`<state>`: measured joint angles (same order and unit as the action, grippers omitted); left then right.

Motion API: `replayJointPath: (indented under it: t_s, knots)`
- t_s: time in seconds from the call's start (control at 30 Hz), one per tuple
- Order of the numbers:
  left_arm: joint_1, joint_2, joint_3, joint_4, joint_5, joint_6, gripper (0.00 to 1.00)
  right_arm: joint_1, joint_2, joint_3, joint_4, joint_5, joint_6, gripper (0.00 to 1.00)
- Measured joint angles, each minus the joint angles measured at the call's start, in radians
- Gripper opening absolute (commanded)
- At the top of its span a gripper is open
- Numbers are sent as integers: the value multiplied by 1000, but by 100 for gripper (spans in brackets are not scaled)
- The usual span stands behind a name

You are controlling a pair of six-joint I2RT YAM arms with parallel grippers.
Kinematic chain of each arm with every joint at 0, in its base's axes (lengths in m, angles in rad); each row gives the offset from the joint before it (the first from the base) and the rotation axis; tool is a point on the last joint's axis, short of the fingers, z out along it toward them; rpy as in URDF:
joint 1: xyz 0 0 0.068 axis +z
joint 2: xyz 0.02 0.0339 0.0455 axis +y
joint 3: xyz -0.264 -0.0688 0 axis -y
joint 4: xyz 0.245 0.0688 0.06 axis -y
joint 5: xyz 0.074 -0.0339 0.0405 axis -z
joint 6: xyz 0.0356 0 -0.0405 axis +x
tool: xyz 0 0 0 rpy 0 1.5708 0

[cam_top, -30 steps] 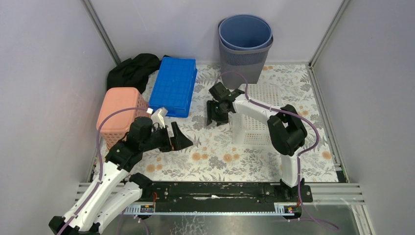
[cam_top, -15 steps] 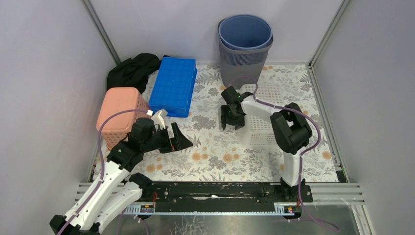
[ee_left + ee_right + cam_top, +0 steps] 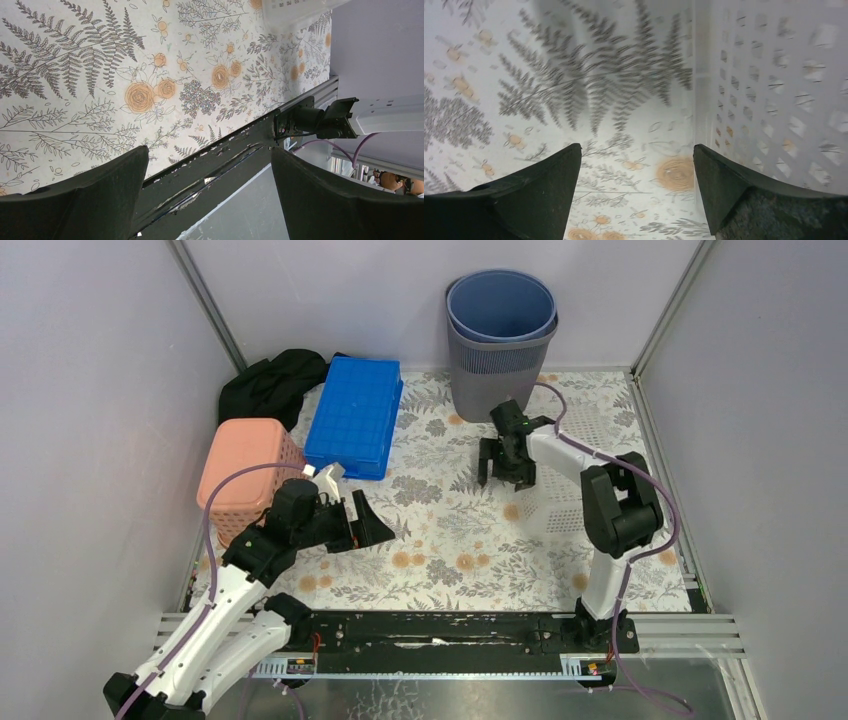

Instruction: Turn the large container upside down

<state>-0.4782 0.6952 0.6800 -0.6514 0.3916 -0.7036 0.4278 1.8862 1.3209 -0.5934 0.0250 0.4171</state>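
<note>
While the pink basket (image 3: 240,472) is sitting at the left edge of the desk (image 3: 440,540), the left jaws are hovering just beside it, gaping wide and holding nothing. Further back, a black cloth (image 3: 270,385) and a blue crate (image 3: 355,415) are lying side by side. A grey wastebasket (image 3: 500,345) is standing against the back wall. The right jaws are hanging spread apart over the floral surface, gripping nothing. The white lattice basket (image 3: 555,514) is sliding to the right, its wall just beside those jaws and partly under that arm.
</note>
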Motion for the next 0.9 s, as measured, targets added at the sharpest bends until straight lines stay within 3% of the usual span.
replayJointPath:
  t_s: [0.9]
  knots:
    - [0,7,28,-53,-10,22,100,-346,19,76,-56,36,-77,92]
